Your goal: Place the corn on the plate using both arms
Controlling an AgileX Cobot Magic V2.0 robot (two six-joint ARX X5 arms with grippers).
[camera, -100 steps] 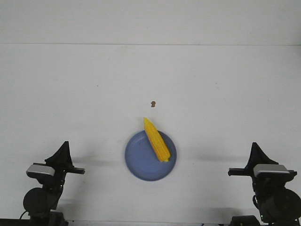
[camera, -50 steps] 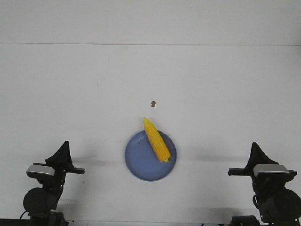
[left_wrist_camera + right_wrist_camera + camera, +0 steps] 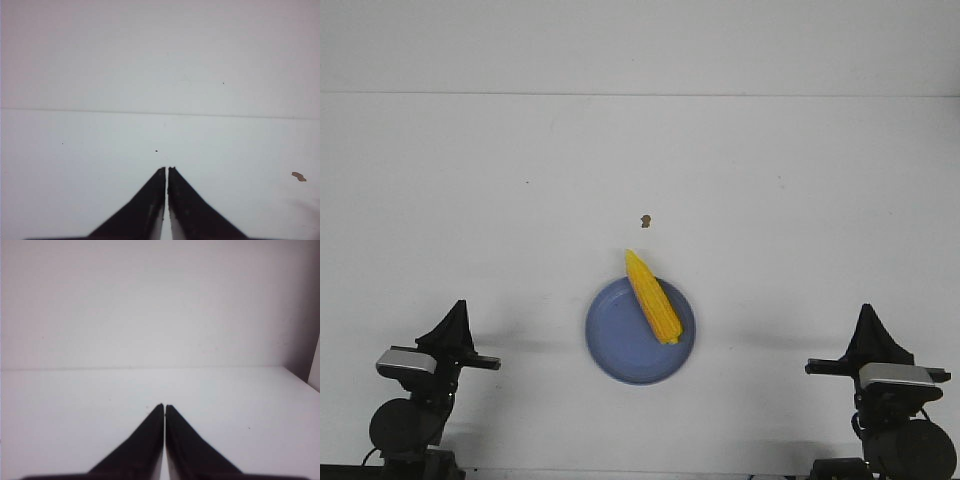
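We see the corn (image 3: 652, 297) lying slantwise on the plate (image 3: 620, 345), its tip past the far rim. A brown speck (image 3: 645, 220) sits just beyond. Our left gripper (image 3: 167, 169) and right gripper (image 3: 164, 406) are clenched on nothing, well apart at the white table's (image 3: 800, 200) near corners.

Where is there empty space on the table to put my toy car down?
Lots of room: the far table beyond the brown speck, and both sides between the plate and each pincer, left and right. Only the middle is taken, where the corn lies across the plate.
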